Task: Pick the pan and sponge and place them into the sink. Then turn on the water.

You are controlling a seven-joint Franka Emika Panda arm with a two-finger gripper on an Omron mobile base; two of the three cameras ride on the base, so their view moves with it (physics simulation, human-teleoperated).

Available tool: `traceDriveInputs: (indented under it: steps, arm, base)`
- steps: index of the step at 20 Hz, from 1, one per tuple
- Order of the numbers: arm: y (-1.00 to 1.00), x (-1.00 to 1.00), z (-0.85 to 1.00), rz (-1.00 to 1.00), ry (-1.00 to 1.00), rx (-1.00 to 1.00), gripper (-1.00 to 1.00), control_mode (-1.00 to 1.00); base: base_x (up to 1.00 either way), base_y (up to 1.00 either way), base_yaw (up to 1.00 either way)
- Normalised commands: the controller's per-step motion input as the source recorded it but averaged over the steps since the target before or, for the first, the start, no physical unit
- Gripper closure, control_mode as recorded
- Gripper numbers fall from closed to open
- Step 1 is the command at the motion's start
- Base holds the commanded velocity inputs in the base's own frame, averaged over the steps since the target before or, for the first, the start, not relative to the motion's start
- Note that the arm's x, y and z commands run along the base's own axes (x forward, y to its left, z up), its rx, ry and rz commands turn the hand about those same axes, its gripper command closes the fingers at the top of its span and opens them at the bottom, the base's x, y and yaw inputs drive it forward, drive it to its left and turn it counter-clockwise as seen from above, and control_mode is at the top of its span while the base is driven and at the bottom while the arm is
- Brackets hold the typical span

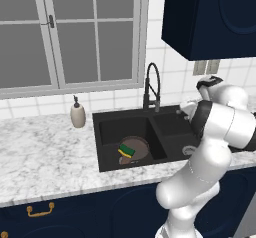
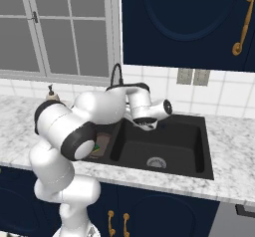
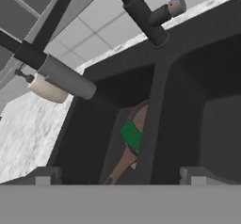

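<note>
Sponge (image 1: 127, 150) atop pan (image 1: 138, 145) in left sink (image 1: 172, 125) basin; fingers (image 3: 43, 176) apart, seemingly empty.

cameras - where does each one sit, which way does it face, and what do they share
Left base view: behind the arm to its left, facing forward and down at the sink below the window; the white arm rises at lower right.
Right base view: behind the arm to its right, facing the same sink; the arm rises at lower left and reaches over the basins.
Hand view: on the hand, looking along the gripper into the sink toward the faucet; two finger tips at the bottom.
Shared: all three show the pan with the sponge on it in the sink's left basin.
</note>
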Motion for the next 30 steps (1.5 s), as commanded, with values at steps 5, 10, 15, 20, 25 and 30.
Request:
traceDriveInputs:
  steps: [5, 10, 15, 20, 25, 30]
  arm:
    - [0.1, 0.25, -0.05, -0.04, 0.0, 0.11, -1.0, -1.0]
    - [0.0, 0.1, 0.0, 0.0, 0.01, 0.0, -1.0, -1.0]
    - [0.0, 0.35, -0.09, -0.01, 0.0, 0.01, -1.0, -1.0]
    - [0.0, 0.43, -0.04, -0.03, 0.0, 0.0, -1.0, -1.0]
    - [0.0, 0.5, -0.05, -0.02, 0.0, 0.01, -1.0, -1.0]
    - [0.0, 0.44, -0.12, 0.0, 0.0, 0.05, -1.0, -1.0]
  base:
    - [0.0, 0.0, 0.0]
    - [0.0, 0.0, 0.0]
    - [0.0, 0.0, 0.0]
    - [0.0, 0.0, 0.0]
    - [0.0, 0.0, 0.0]
    - [0.0, 0.0, 0.0]
